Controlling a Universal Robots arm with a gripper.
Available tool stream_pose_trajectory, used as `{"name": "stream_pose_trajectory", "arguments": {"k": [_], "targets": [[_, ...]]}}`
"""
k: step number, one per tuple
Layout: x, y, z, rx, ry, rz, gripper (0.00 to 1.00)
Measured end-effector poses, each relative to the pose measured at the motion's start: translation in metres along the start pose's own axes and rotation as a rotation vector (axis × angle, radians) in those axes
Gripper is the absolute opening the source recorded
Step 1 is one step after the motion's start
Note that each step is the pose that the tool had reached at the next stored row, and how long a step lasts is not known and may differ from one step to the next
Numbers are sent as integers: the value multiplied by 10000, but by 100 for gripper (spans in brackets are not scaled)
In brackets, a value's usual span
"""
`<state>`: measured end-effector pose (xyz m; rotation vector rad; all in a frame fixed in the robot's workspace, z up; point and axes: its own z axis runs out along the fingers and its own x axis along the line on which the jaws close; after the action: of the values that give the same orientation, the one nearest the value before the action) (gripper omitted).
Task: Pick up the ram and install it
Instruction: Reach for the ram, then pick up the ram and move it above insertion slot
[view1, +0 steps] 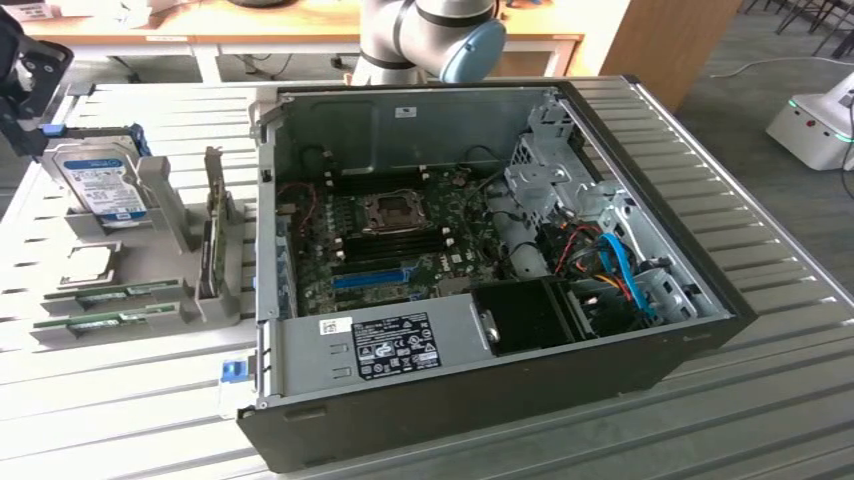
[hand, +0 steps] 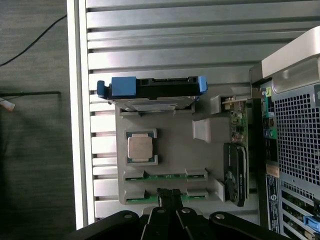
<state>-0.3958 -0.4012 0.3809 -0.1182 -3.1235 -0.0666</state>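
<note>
Black, the gripper (hand: 169, 193) hangs with its jaws pressed together on nothing, above the grey holder tray (hand: 175, 142) where the ram (hand: 165, 176) sits in its slot beside a second stick (hand: 141, 199). The tray also carries a processor chip (hand: 139, 147), a graphics card (hand: 235, 172) and a blue-railed hard drive (hand: 150, 87), all on a ribbed metal table (view1: 120, 400) over dark carpet (hand: 35, 150). Beyond stands the open computer case (view1: 454, 370), with wooden desks (view1: 267, 22) behind.
</note>
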Motion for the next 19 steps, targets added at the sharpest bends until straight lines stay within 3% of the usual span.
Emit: {"name": "stream_pose_trajectory", "arguments": {"k": [9,19], "targets": [[-6,-83,-4,0,1,0,11],[-6,-84,-4,0,0,1,11]]}}
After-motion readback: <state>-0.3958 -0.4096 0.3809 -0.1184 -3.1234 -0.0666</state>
